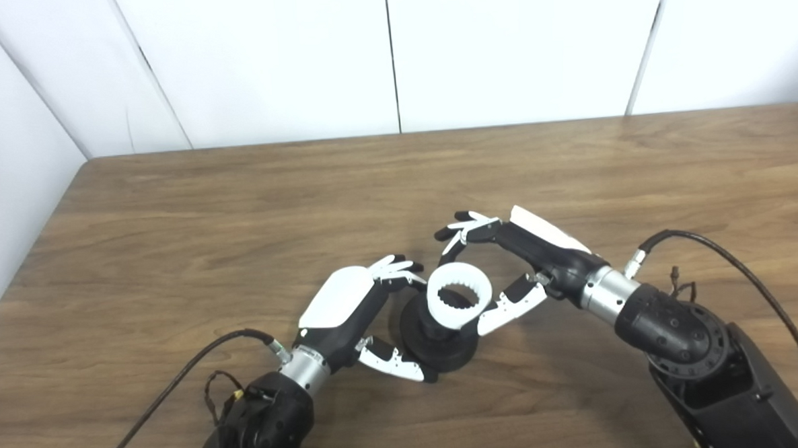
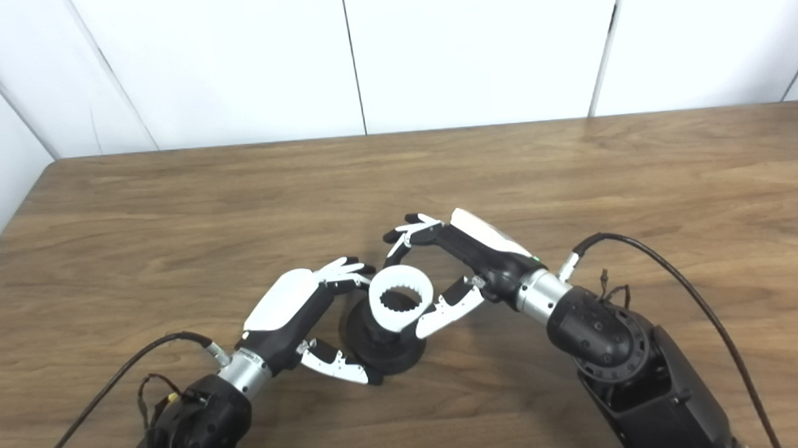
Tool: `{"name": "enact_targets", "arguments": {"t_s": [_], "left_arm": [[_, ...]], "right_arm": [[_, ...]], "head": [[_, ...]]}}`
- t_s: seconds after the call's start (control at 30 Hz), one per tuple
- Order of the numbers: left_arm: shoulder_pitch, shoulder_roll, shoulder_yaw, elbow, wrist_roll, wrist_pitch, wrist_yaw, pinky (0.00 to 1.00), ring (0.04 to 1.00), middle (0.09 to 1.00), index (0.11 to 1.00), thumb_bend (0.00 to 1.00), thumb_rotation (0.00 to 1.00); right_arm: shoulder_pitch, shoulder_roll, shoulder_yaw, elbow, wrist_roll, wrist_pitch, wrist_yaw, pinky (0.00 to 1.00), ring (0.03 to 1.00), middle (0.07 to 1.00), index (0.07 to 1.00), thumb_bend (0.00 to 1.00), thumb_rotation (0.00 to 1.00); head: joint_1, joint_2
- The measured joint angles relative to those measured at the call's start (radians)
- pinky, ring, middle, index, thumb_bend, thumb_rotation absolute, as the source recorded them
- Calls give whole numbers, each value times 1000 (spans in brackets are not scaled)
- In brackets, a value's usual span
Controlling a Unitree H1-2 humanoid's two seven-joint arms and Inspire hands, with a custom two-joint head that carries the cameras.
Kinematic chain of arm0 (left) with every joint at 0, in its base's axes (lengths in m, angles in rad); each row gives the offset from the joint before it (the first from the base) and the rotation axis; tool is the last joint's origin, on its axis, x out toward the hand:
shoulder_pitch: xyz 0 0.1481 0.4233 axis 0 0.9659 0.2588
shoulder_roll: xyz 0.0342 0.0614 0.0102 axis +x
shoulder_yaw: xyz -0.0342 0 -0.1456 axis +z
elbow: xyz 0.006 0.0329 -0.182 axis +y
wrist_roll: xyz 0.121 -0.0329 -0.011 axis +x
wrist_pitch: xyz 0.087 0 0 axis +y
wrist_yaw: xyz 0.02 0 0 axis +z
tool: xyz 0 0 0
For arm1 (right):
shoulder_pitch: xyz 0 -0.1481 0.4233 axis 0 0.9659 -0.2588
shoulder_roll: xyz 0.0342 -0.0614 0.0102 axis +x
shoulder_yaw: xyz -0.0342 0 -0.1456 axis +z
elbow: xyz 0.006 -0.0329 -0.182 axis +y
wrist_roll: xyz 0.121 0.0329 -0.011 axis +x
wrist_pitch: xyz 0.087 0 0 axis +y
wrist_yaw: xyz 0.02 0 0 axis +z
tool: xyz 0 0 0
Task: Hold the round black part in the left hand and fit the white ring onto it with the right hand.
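The round black part [image 1: 438, 351] stands on the wooden table [image 1: 237, 211] near its front middle. My left hand [image 1: 352, 313] is shut on it, fingers curled at its upper left and thumb against its lower rim. The white ring [image 1: 457, 318], toothed on the inside, sits tilted on top of the black part. My right hand [image 1: 535, 248] is closed on the ring from the right. Its thumb touches the ring's lower right side, while a finger curls down to the ring's upper edge.
Both forearms come in from the bottom edge with black cables [image 1: 744, 269] looping off the wrists. A white panelled wall [image 1: 392, 56] stands behind the table's far edge. The table's left edge runs diagonally at the picture's left.
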Motion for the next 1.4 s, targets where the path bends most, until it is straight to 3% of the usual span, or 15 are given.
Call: {"name": "enact_targets", "arguments": {"t_s": [0.3,1.4], "left_arm": [[0,-5,-5,-5,7,14,0,858,941,877,604,789,258],[-7,-22,-21,-16,30,41,-3,855,948,885,607,782,254]], "right_arm": [[0,7,12,4,-5,-3,1,911,983,850,489,525,152],[0,25,27,47,-19,-41,0,912,979,846,489,524,154]], "head": [[5,3],[17,6]]}}
